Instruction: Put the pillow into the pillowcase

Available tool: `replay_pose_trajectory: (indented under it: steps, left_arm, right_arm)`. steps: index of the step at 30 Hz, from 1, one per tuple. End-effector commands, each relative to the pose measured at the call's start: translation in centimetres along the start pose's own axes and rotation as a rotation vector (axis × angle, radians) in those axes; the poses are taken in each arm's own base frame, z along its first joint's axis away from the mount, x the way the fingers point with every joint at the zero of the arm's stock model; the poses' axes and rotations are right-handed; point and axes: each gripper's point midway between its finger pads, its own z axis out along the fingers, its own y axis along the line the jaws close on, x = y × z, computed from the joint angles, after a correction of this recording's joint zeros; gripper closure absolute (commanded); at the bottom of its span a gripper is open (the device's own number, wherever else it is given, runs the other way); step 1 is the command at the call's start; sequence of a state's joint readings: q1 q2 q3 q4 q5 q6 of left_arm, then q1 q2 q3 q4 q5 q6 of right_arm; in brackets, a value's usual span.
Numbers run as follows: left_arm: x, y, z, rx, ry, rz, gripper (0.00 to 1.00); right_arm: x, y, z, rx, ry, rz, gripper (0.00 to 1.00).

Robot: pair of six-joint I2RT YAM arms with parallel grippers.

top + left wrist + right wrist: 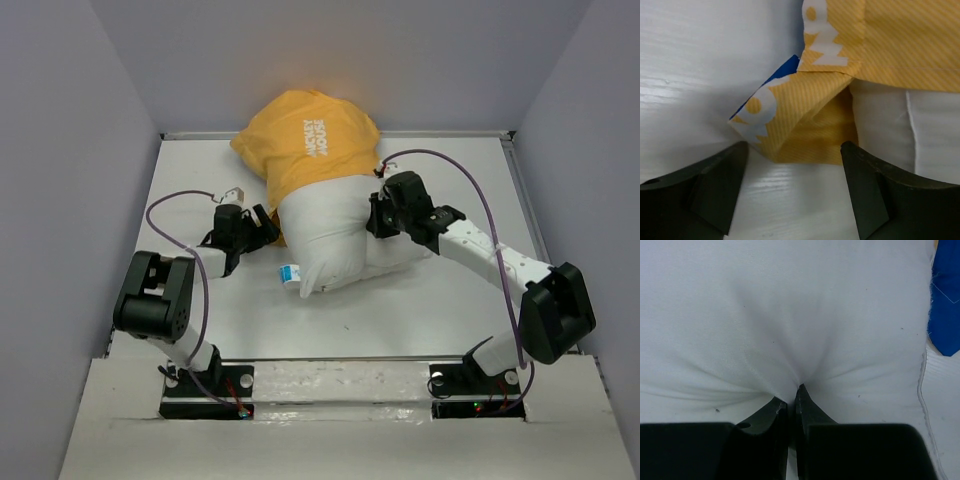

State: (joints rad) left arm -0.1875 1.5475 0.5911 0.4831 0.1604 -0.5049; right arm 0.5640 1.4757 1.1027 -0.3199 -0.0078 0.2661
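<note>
The white pillow lies mid-table with its far half inside the orange-yellow pillowcase; its near half sticks out, and a blue-and-white tag shows at the near left corner. My right gripper is at the pillow's right side. In the right wrist view it is shut on a pinch of the pillow, with creases fanning out from the tips. My left gripper sits at the sack's left hem. There it stands open, with a folded corner of the pillowcase just ahead of its fingertips.
The white table is boxed in by grey walls at the left, right and back. A raised rim runs along the far edge. Purple cables loop over both arms. A strip of the blue pillowcase face shows at the right of the pillow.
</note>
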Motion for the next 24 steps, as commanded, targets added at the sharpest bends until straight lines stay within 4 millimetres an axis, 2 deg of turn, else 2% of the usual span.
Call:
replay_pose_trajectory:
  steps: [1, 3, 5, 7, 8, 11, 12, 13, 14, 15, 16, 17, 18, 19, 20, 21, 22, 23, 24]
  left_arm:
    - [-4.1, -0.6, 2.8, -0.024, -0.097, 0.036, 0.13]
    - [-4.9, -0.1, 3.6, -0.054, -0.126, 0.03, 0.13]
    - [-5.6, -0.7, 4.1, -0.028, -0.148, 0.027, 0.12]
    - [-6.5, -1.9, 4.7, 0.031, -0.185, 0.037, 0.17]
    - [-7.1, -2.3, 4.9, 0.046, -0.211, 0.051, 0.36]
    - [-7.1, -2.2, 5.4, 0.047, -0.214, 0.073, 0.61]
    - [-7.6, -2.5, 4.9, 0.052, -0.228, 0.071, 0.95]
    - [-6.8, -2.3, 4.4, 0.052, -0.215, 0.037, 1.0]
    - [-7.0, -2.8, 3.6, 0.081, -0.235, 0.028, 1.0]
    - [-7.9, -4.0, 1.9, 0.118, -0.266, 0.015, 1.0]
    - [-6.7, -3.7, 1.1, 0.129, -0.24, -0.019, 1.0]
    - [-7.4, -4.6, -0.5, 0.16, -0.261, -0.025, 1.0]
    - [-7.2, -5.1, -1.2, 0.189, -0.244, -0.037, 1.0]
    - [-6.7, -5.2, -1.9, 0.207, -0.226, -0.056, 1.0]
    - [-7.6, -6.2, -3.5, 0.253, -0.245, -0.083, 1.0]
    - [-7.1, -5.8, -3.6, 0.259, -0.221, -0.087, 1.0]
    - [-8.2, -7.0, -5.1, 0.315, -0.231, -0.096, 1.0]
    - [-9.4, -5.9, -6.0, 0.296, -0.242, -0.134, 1.0]
    - [-10.2, -5.5, -6.6, 0.302, -0.25, -0.155, 1.0]
  right_arm:
    - [-2.6, 3.1, -0.2, -0.156, -0.096, 0.019, 0.94]
    - [-2.4, 3.7, -0.5, -0.194, -0.09, 0.014, 0.95]
    - [-2.4, 4.4, -0.7, -0.233, -0.095, 0.014, 0.95]
    - [-1.5, 5.4, -0.6, -0.299, -0.062, 0.02, 0.96]
    - [-1.0, 6.1, -0.4, -0.328, -0.044, 0.013, 0.97]
    - [-0.3, 5.6, -0.2, -0.31, -0.036, 0.011, 0.98]
    - [-0.5, 5.2, -0.4, -0.284, -0.051, 0.011, 0.98]
    - [-0.4, 5.0, -0.5, -0.278, -0.054, 0.008, 0.98]
    - [-0.5, 5.3, -0.7, -0.293, -0.055, 0.008, 0.98]
    - [-0.6, 5.7, -1.0, -0.313, -0.059, 0.009, 0.98]
    - [-0.6, 7.0, -1.2, -0.357, -0.056, 0.009, 0.98]
    - [-0.5, 7.9, -1.3, -0.367, -0.052, -0.001, 0.98]
    - [0.5, 10.2, -1.2, -0.404, -0.029, -0.034, 0.98]
    - [0.8, 11.5, -1.2, -0.419, -0.022, -0.038, 0.98]
    - [-0.5, 13.5, -1.7, -0.457, -0.054, -0.047, 0.98]
    - [-0.8, 15.2, -2.1, -0.492, -0.058, -0.052, 0.96]
    - [-0.6, 16.7, -1.7, -0.519, -0.042, -0.053, 0.91]
    - [-2.0, 19.6, -3.1, -0.599, -0.059, -0.062, 0.63]
    - [-2.4, 20.7, -3.6, -0.633, -0.057, -0.068, 0.46]
